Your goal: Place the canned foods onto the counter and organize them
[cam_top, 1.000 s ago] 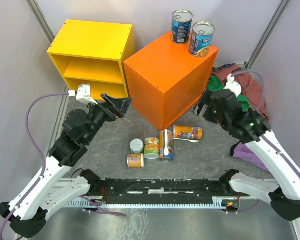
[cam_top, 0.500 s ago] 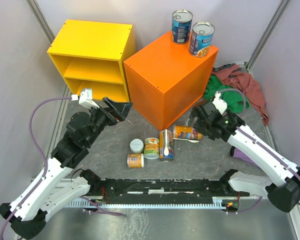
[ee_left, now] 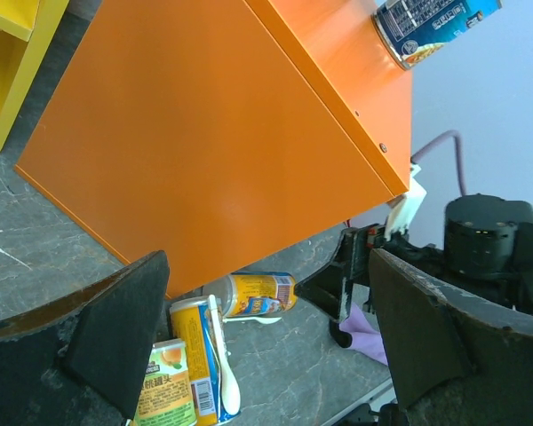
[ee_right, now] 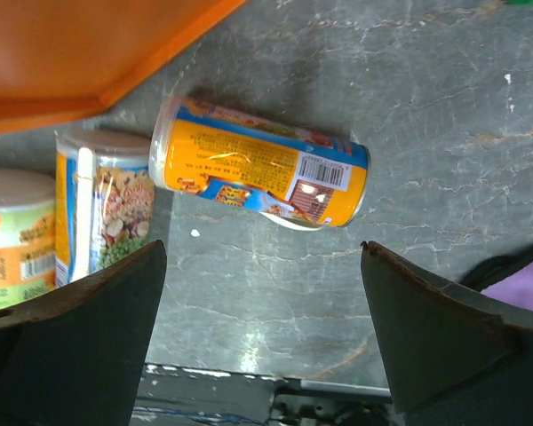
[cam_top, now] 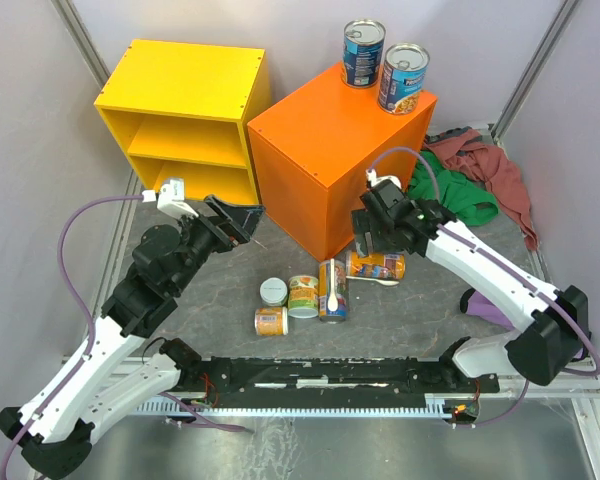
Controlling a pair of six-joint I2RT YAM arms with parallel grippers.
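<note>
Nearest me, four cans [cam_top: 302, 296] cluster at seven o'clock from the counter [cam_top: 320, 140], a white spoon [cam_top: 332, 292] hiding part of one label. My right gripper [ee_right: 262, 250] hangs wide and empty over a yellow-blue can [ee_right: 259, 175] lying sideways at six. Left gripper [cam_top: 242, 212] gapes, empty. Two tins [cam_top: 402, 77] stand on the counter's far corner.

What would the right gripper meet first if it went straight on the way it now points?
Probably the orange-yellow can lying on its side, framed between the open fingers of the right gripper in its wrist view; how far off is unclear.
</note>
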